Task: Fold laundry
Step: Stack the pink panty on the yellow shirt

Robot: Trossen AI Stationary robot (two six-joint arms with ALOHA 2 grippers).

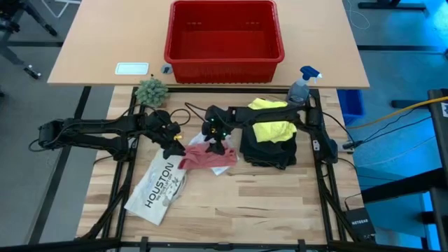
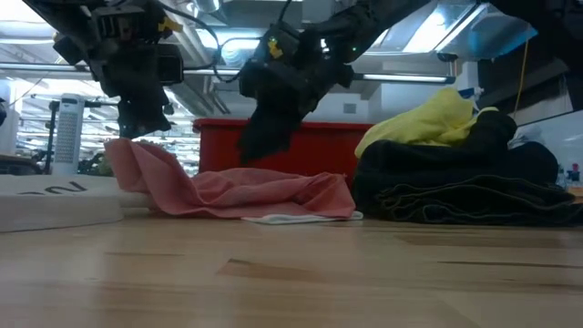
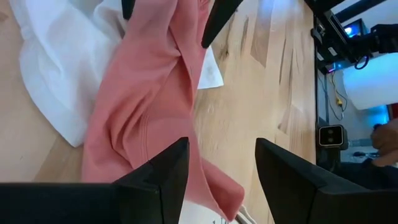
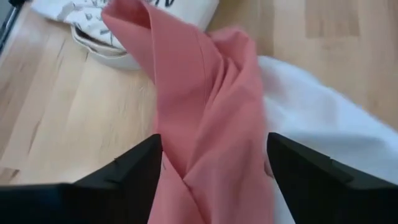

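Going left to right in the high view: the left gripper (image 1: 170, 145) sits left of centre, open above one raised end of the pink cloth (image 1: 203, 157). The right gripper (image 1: 217, 142) hangs over the other end, fingers spread wide and holding nothing.

I'd regrip that loose end before folding, so it doesn't bunch.

The low view shows the cloth's sag and the white cloth (image 2: 296, 218) under it; overhead hides only the sag.

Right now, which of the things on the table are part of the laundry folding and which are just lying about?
Laundry:
pink cloth
white cloth, under the pink one
yellow T-shirt
dark trousers, under the T-shirt

Lying about:
red basket
white HOUSTON item
spray bottle
small green plant
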